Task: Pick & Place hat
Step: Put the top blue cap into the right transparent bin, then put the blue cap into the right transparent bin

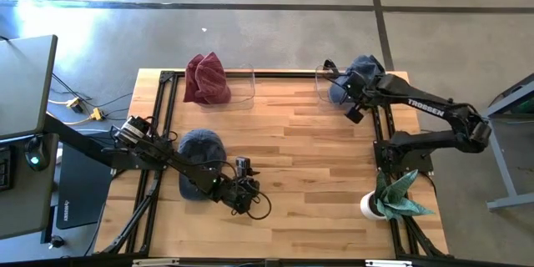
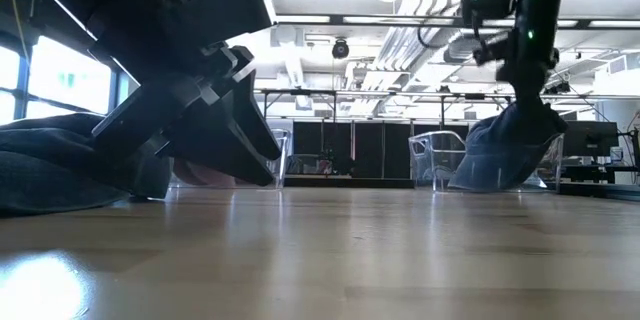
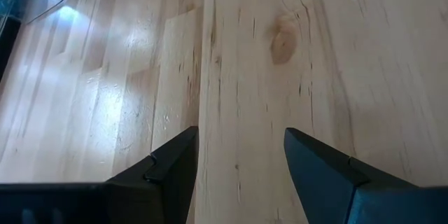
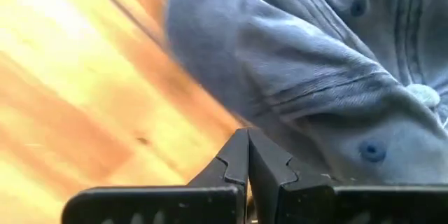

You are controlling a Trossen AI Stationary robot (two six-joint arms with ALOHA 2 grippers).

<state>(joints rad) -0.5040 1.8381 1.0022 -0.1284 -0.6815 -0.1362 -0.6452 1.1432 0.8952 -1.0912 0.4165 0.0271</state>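
Observation:
Three hats show in the high view. A maroon hat (image 1: 207, 79) lies by a clear bin (image 1: 242, 88) at the table's far left. A blue-grey hat (image 1: 200, 148) rests on the wood under my left arm. A blue hat (image 1: 367, 71) is at the far right corner, by a second clear bin (image 1: 327, 83). My left gripper (image 3: 241, 155) is open over bare wood near the table's near middle (image 1: 249, 196), past the blue-grey hat and touching nothing. My right gripper (image 4: 246, 143) is shut at the blue hat (image 4: 315, 77). My right gripper has its shut fingertips against an edge of the blue hat's cloth (image 4: 269, 122); the fingers hide how much cloth is between them. It comes from above in the low view. The hat (image 2: 510, 155) widens downward below the fingers, its lower part near table level.
A white pot with a green plant (image 1: 390, 196) stands near the right near edge beside the right arm's base. Black frame rails run along both table sides. Bare wood (image 1: 317, 158) lies between the two arms.

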